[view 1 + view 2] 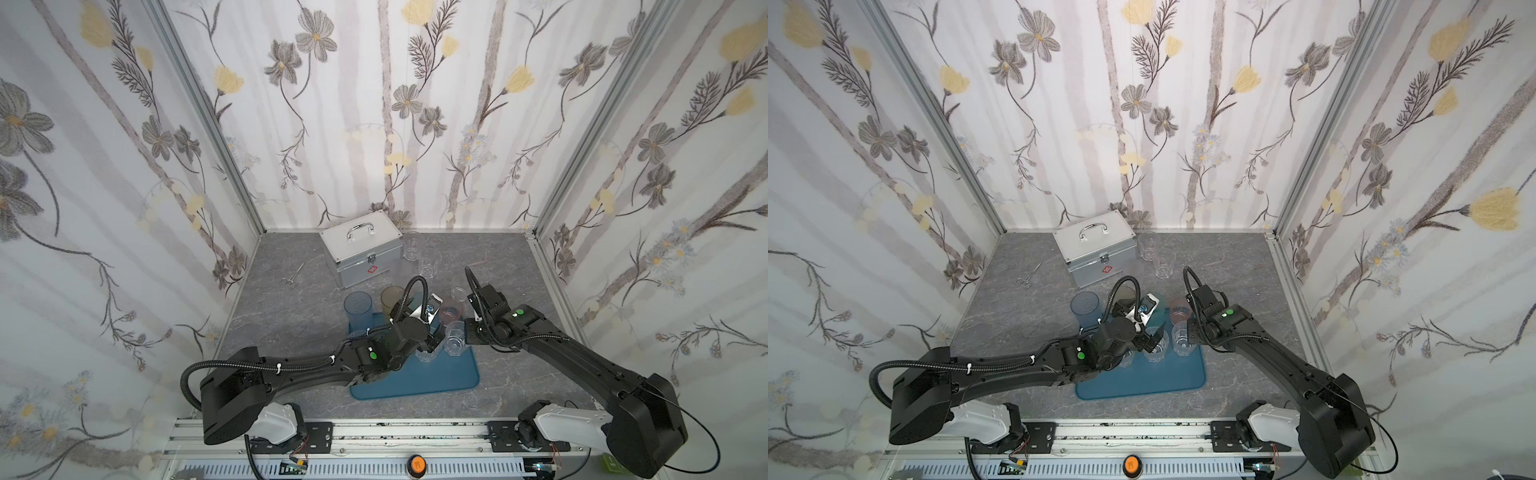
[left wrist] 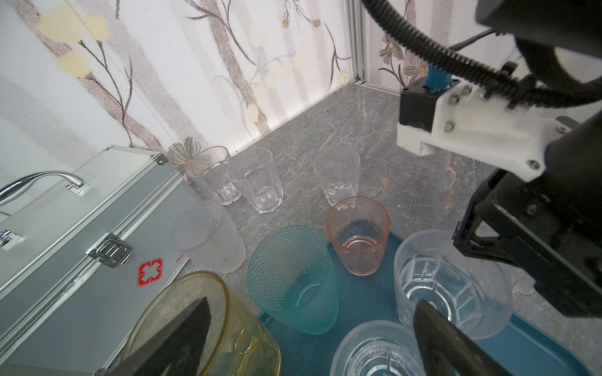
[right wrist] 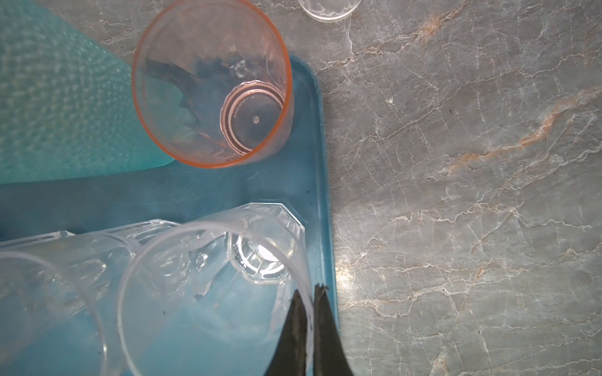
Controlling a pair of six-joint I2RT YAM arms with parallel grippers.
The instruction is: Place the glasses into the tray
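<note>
Release step | right gripper [image 3: 308, 312] pinched clear glass [image 3: 211, 260] rim, upright just inside tray [image 3: 321, 146] edge | left gripper [image 2: 312, 301] spread wide above tray | likely best: unclamp gently, rise straight, avoid pink glass [image 3: 211, 81]

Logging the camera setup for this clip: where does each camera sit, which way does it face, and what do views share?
Top views: high at the front, looking down and back at the table; both arms show.
Left wrist: on the left arm, facing the silver case and glasses; its open fingers and the right arm show.
Right wrist: looking down at the tray edge; its fingers pinch a clear glass rim.
Shared: both wrist views show the pink glass.
</note>
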